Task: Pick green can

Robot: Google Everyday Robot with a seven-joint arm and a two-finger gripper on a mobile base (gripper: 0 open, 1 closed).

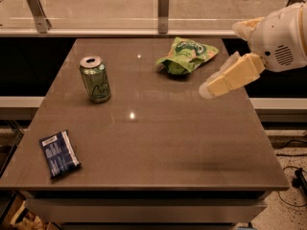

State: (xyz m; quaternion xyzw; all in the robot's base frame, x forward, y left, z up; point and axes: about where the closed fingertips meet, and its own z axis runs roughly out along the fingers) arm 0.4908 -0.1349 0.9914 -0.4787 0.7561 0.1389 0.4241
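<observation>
While the tool [215,84] hovers above the table [158,147], its arm [283,37] cut off rightward, its jaws are fully open. The green can [95,79] stands well to its left.

Pale cream gripper [211,86] at the right of the frame, just above mid-height: blocky, tapering to a rounded tip. Behind it, in the upper right corner, smooth rounded white housing [283,30] with a small round patch of vent holes [284,55]. Second cream part [245,28] at its upper left.
</observation>
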